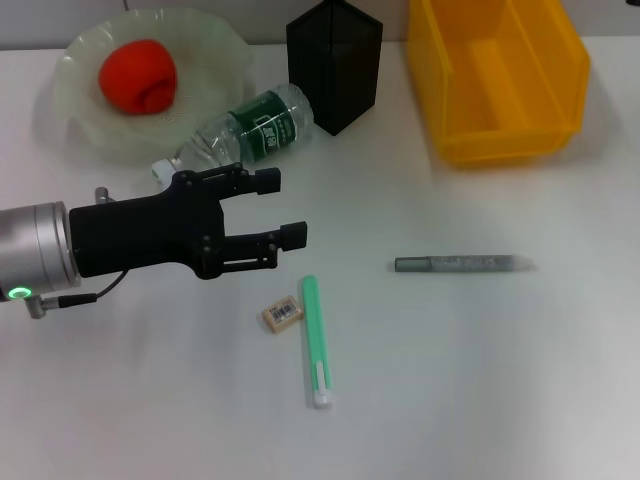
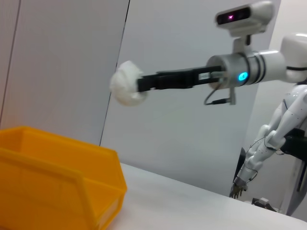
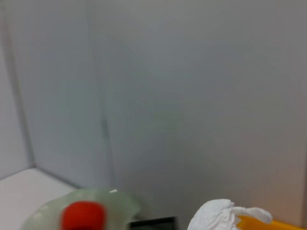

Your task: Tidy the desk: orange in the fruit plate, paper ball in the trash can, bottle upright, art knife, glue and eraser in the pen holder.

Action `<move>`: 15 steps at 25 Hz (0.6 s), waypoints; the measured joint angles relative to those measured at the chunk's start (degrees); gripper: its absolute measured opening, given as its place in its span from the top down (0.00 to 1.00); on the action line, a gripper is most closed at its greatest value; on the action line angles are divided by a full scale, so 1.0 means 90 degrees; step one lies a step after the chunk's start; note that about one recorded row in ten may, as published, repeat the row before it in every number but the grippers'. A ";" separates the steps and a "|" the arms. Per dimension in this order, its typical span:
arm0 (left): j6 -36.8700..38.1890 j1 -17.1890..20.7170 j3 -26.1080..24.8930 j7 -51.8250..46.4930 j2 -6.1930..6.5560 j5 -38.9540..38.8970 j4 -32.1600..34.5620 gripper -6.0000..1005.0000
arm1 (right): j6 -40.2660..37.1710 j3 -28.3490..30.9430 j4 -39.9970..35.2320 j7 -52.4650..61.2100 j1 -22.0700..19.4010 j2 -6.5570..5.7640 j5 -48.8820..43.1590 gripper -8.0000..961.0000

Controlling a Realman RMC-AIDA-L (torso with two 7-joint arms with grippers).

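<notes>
- The left gripper (image 1: 287, 208) hovers with fingers apart above the table (image 1: 520, 380), near the toppled bottle (image 1: 245, 130).
- The right gripper (image 2: 139, 89) clamps the paper ball (image 2: 126, 89) high above the yellow trash can (image 2: 53, 177).
- The orange (image 1: 137, 77) sits in the fruit plate (image 1: 215, 50).
- The eraser (image 1: 282, 315) lies against a green stick (image 1: 316, 340), well short of the pen holder (image 1: 335, 65).

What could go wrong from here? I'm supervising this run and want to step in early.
1. The right gripper holds the paper ball high, near the trash can edge; released here, it might land outside.
2. The open left gripper is close to the bottle, which lies on its side by the fruit plate; a grasp could roll it.
</notes>
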 joint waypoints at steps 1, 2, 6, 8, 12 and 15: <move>0.0000 0.0000 0.0000 0.0000 0.0000 0.0000 0.0000 0.20 | 0.0219 -0.0008 0.0203 -0.0001 0.0059 -0.0010 0.0000 0.54; 0.0000 0.0000 0.0000 0.0000 0.0000 0.0000 0.0000 0.20 | 0.0373 -0.0008 0.0397 -0.0001 0.0129 -0.0032 -0.0002 0.54; 0.0000 -0.0058 0.0000 0.0005 -0.0007 0.0000 -0.0013 0.20 | 0.0947 -0.0080 0.1108 -0.0039 0.0447 -0.0131 -0.0039 0.54; 0.0003 -0.0059 0.0000 0.0006 -0.0008 0.0001 -0.0014 0.20 | 0.1384 -0.0256 0.1383 -0.0038 0.0571 -0.0165 -0.0042 0.54; 0.0016 -0.0061 0.0000 -0.0006 -0.0010 0.0000 -0.0015 0.20 | 0.2348 -0.0626 0.1809 -0.0002 0.0798 -0.0173 -0.0043 0.54; 0.0020 -0.0055 0.0000 -0.0015 -0.0010 0.0001 -0.0015 0.20 | 0.2614 -0.0856 0.2091 0.0000 0.0967 -0.0196 -0.0074 0.54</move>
